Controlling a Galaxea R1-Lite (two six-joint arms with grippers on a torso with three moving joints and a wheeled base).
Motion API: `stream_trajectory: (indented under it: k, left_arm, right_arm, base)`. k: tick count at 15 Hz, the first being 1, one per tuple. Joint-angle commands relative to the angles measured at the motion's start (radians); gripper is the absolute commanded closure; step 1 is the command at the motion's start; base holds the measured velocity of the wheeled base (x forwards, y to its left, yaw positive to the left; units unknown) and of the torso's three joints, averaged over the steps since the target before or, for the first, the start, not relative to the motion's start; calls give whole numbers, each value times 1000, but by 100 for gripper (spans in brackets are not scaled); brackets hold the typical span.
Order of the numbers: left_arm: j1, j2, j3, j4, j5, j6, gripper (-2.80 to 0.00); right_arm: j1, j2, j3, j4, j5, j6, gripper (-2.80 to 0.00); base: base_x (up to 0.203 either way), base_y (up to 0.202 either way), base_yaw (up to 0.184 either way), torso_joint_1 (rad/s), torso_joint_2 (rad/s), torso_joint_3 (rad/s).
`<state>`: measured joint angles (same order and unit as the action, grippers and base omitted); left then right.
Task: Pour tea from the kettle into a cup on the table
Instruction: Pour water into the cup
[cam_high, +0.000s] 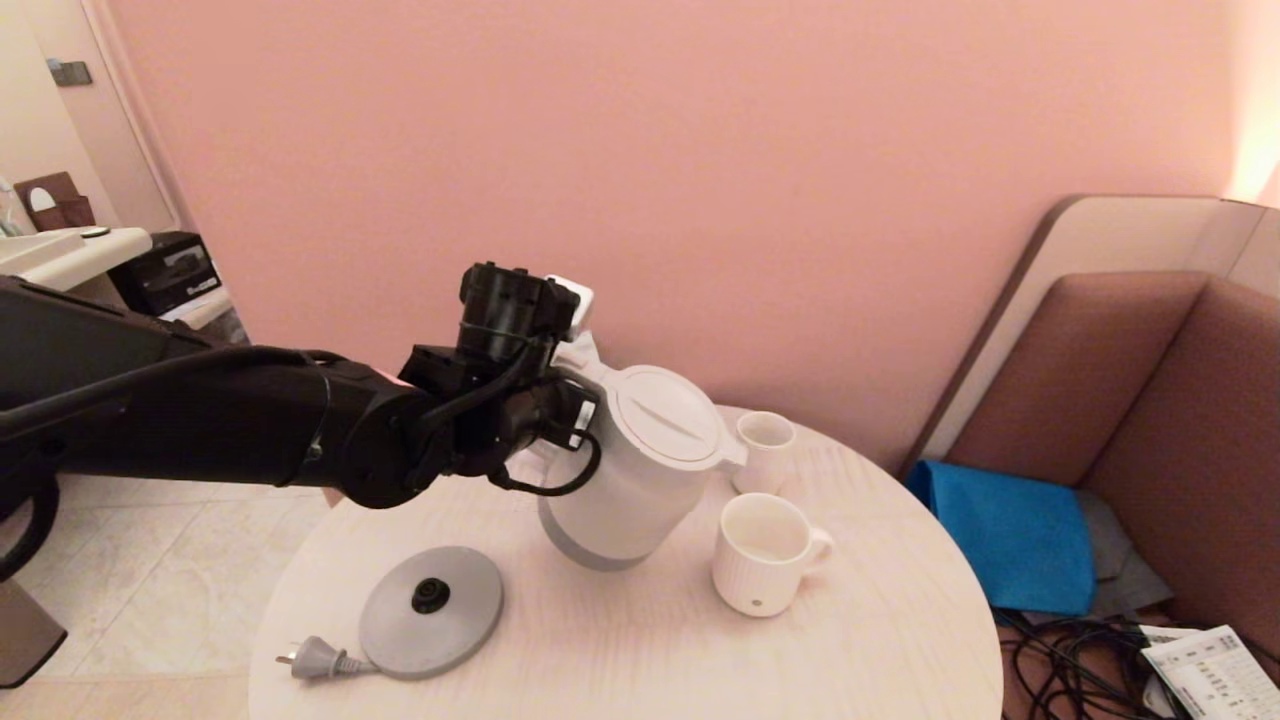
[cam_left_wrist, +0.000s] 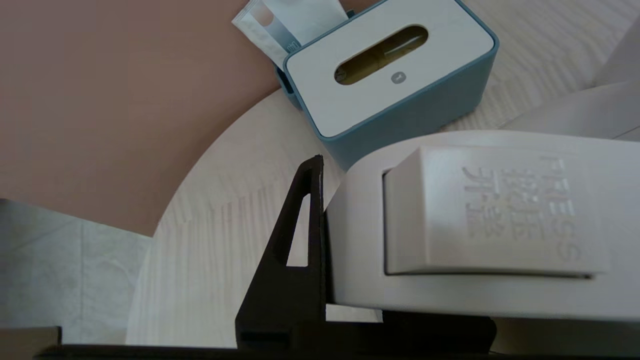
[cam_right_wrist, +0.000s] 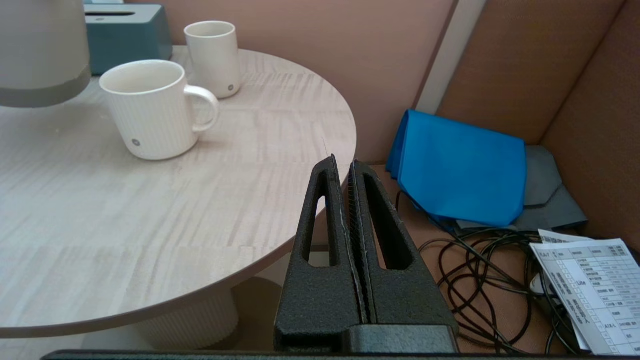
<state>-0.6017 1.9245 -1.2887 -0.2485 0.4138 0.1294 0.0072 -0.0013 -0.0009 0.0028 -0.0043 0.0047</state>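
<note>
Pink wall is seen behind the round pale counter (cam_high: 620, 640), beside which a brown sofa (cam_high: 1150, 400) with a blue cloth (cam_high: 1010, 530) is placed. Above the counter the white kettle (cam_high: 640, 480) is held off its base and tilted, its spout turned toward the cup (cam_high: 762, 553). Its handle is pinched by the left tool (cam_high: 575, 400). The grey base (cam_high: 432, 611) with its plug (cam_high: 318, 658) is left near the front edge. A smaller cup (cam_high: 765, 448) is standing behind the mug. The right tool (cam_right_wrist: 348, 200) is kept beside the counter, fingers pressed together.
</note>
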Motion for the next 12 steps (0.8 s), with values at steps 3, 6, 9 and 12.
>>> stream_trajectory:
  k: [3,6,9,12]
  left_arm:
    - [-1,22,-13,-3,10,19,0]
    - [-7,42,-17,-6,26,27,0]
    - [-27,56,-26,-8,46,48,0]
    - [-49,61,-44,-7,68,81,0]
  right_arm:
    - [0,1,1,0,0,0,0]
    - [0,1,1,0,0,0,0]
    - [0,1,-1,0,0,0,0]
    - [0,1,-1,0,0,0,0]
  base:
    - [0,0,0,0,0,0]
    - [0,0,0,0,0,0]
    - [0,0,0,0,0,0]
    - [0,0,0,0,0,0]
